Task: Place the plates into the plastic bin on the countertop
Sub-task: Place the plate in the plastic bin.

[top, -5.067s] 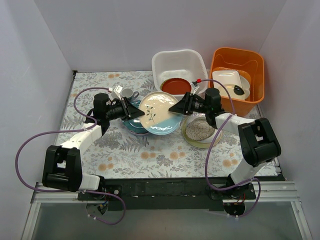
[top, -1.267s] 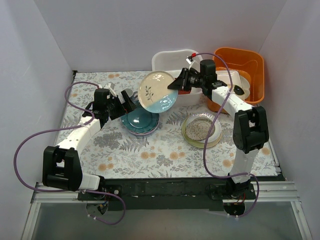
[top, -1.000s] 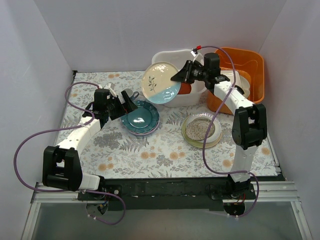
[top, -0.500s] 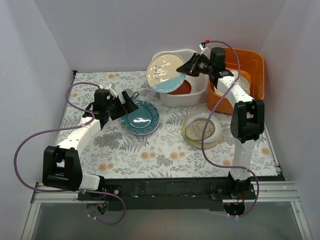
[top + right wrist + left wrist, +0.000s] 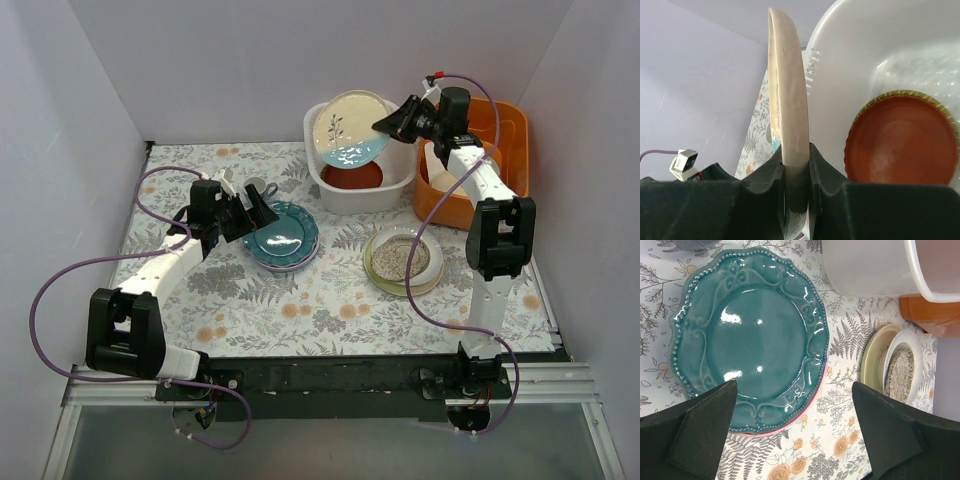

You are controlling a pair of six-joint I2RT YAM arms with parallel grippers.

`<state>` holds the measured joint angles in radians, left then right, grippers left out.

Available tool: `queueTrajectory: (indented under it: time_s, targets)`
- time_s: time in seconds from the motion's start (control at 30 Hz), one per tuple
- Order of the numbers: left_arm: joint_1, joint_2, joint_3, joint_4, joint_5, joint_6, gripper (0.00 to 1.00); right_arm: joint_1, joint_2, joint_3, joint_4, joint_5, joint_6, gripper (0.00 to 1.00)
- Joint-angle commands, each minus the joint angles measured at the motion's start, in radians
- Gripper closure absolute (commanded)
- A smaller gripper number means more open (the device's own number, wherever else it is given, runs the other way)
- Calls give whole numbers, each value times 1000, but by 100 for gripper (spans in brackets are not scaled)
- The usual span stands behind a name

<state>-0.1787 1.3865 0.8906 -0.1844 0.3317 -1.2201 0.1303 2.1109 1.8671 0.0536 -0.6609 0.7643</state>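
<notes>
My right gripper (image 5: 392, 122) (image 5: 796, 165) is shut on the rim of a cream plate with a blue band and a leaf sprig (image 5: 350, 130) (image 5: 787, 100), holding it tilted on edge above the white plastic bin (image 5: 322, 175) (image 5: 875, 45). A red plate (image 5: 351, 178) (image 5: 902, 137) lies in the bin on a yellow one, of which only the rim shows. My left gripper (image 5: 258, 213) (image 5: 792, 432) is open above the left rim of the scalloped teal plate (image 5: 280, 234) (image 5: 750, 335), which tops a stack on the countertop (image 5: 300, 310). A pink rim (image 5: 775, 431) shows beneath it.
A speckled beige plate (image 5: 399, 259) (image 5: 902, 375) sits on other plates at centre right. The orange tub (image 5: 505, 125) holding a squarish white dish stands right of the bin. A small grey cup (image 5: 257, 189) stands behind the teal stack. White walls enclose the table.
My right arm has carried the cream plate up and to the right, from in front of the bin to above the bin. The left arm has moved aside and down, and its gripper has opened.
</notes>
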Motion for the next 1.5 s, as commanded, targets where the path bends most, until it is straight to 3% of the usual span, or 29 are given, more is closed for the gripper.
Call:
queueTrajectory:
  time_s: [0.0,0.53,1.47]
  targets:
    - [-4,-7,-7,20,15,2,2,-23,-20,83,120,-14,50,99]
    - [-2,-9,-13,30,32,-4,2,-23,20,70,95,-23,32,99]
    - [-2,-21,-30,40,35,-7,2,78,130,133,-123,135,-155,99]
